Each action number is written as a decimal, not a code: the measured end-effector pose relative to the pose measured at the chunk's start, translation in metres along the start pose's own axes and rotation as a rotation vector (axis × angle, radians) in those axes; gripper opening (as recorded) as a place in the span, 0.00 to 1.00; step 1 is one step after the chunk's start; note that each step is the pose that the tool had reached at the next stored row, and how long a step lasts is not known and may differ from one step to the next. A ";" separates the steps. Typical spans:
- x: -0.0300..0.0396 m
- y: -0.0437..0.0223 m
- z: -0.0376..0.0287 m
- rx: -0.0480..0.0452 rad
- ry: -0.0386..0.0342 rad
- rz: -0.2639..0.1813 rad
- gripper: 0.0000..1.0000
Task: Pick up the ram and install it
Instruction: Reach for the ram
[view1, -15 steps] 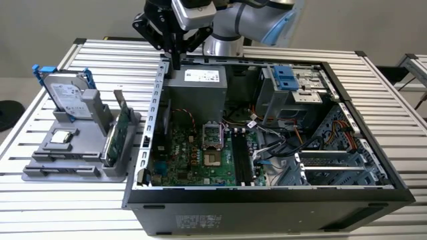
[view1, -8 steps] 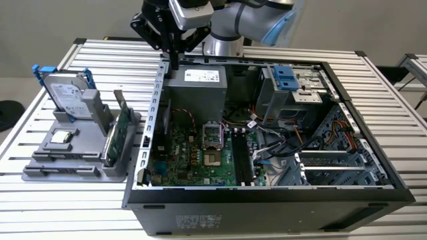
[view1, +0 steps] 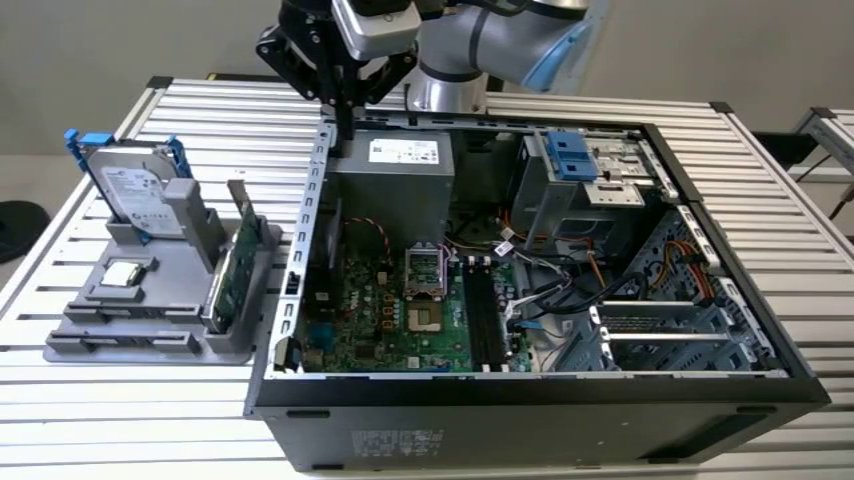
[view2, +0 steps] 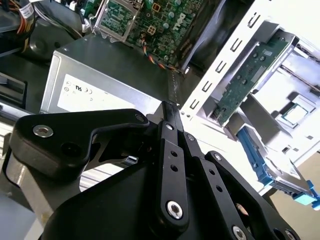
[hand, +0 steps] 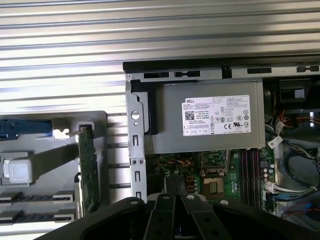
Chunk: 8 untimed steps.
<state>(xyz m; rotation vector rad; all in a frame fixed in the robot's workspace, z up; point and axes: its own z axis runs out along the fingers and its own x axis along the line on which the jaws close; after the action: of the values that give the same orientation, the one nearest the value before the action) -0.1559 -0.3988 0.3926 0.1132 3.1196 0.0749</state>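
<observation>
The ram is a long, narrow green board with small black chips, standing on edge in the grey holder left of the computer case in the exterior view. It also shows in both wrist views, ram and ram. My gripper hangs above the case's far left corner, over the edge of the grey power supply, apart from the ram. Its black fingers meet at the tips with nothing between them. The gripper points down toward the motherboard's edge.
The open computer case lies on a slatted metal table. Inside are the motherboard, dark memory slots, loose cables and a blue-tabbed drive cage. A silver hard drive with blue rails stands upright in the holder.
</observation>
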 end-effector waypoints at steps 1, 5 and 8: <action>0.0001 0.0000 0.0000 0.0000 0.0000 0.000 0.00; 0.0009 -0.0001 0.0000 0.0000 0.0000 0.000 0.00; 0.0022 -0.0002 0.0000 0.0000 0.0000 0.000 0.00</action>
<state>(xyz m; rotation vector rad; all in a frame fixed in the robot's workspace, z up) -0.1581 -0.3988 0.3926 0.1133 3.1196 0.0749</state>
